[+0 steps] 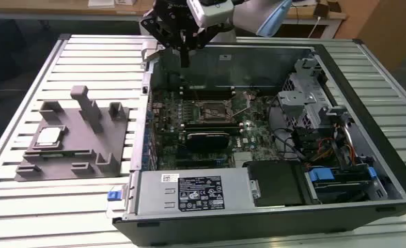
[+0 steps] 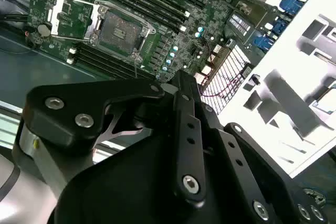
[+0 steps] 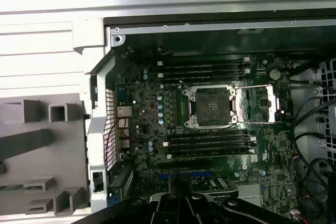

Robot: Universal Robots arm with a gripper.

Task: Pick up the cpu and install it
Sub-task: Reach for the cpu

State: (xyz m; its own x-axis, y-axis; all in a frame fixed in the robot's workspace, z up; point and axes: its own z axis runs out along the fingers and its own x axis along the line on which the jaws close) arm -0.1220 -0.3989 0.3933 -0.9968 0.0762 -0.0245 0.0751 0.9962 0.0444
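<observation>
We see the gripper (image 1: 184, 62) pinched narrow, holding nothing, over the open case; the cpu (image 1: 49, 137) lies flat in the grey tray (image 1: 86, 147), well apart from it twd the exterior view's left, outside the case.

1. The cpu (image 1: 48, 137) has a silvery-white top.
2. The moulded tray (image 1: 86, 155) is plain grey.
3. The motherboard (image 3: 273, 150) is green.
4. The gripper (image 1: 184, 61) is black.
5. The table (image 1: 24, 196) is pale grey with parallel ribs.
6. The clips (image 1: 325, 174) at the near right are blue.
</observation>
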